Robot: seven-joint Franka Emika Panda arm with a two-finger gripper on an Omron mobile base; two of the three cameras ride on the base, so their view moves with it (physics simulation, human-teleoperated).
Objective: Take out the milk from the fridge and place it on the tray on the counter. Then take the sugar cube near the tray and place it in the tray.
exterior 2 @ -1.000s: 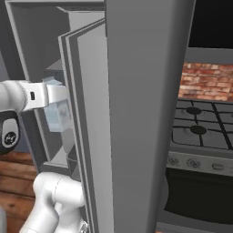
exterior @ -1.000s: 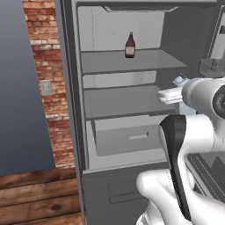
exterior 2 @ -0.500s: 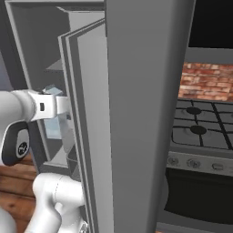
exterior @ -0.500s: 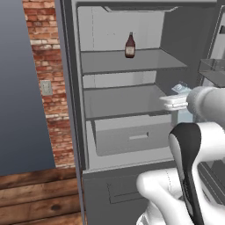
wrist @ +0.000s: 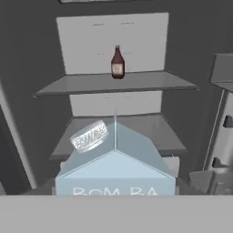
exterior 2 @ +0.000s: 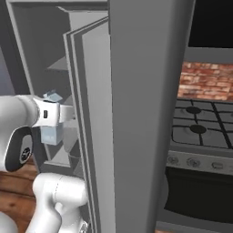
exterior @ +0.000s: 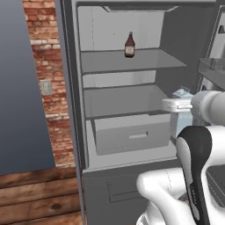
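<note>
Hand view: pale-blue milk (wrist: 115,170) carton, gabled top w/ round cap (jaws pinching it).

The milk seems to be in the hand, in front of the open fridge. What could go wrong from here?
1. The milk sits close before the hand; its grip faces are hidden, so it may slip or tilt on the way to the counter.
2. The fridge door stands right beside the arm, so a wide swing could knock the carton against it.
3. The bottle is on a higher shelf, probably safe.
</note>
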